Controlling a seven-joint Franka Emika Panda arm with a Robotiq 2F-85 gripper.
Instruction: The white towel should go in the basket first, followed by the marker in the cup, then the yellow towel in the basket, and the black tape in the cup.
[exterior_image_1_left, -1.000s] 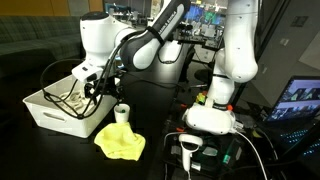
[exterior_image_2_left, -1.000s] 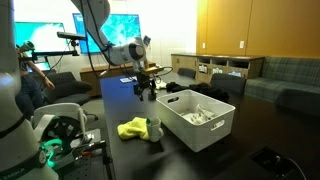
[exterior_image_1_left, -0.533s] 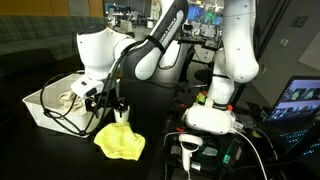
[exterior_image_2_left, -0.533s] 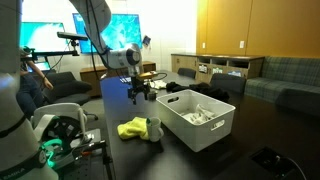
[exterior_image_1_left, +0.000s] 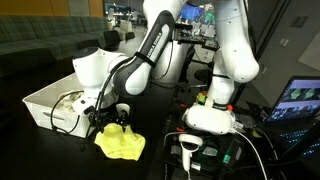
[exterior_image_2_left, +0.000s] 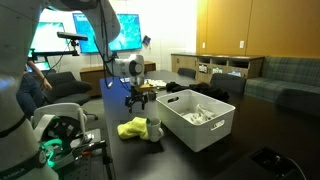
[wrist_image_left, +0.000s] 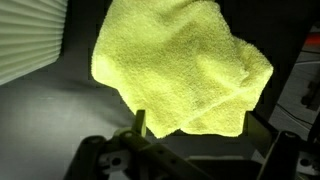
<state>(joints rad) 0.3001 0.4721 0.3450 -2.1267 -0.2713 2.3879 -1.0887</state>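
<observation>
The yellow towel lies crumpled on the dark table, also seen in an exterior view and filling the wrist view. My gripper is open and hangs low just above the towel's edge; its two fingers stand apart on either side of the towel's near edge. The white basket holds the white towel. The cup stands beside the yellow towel. The marker and the black tape are not visible.
The basket's ribbed wall is close on the left in the wrist view. The arm's base, a hand-held device and a laptop are at the table's right side. Cables trail near the base.
The arm has swung from beside the basket toward the yellow towel and dropped lower. The gripper now hangs just above the towel beside the cup.
</observation>
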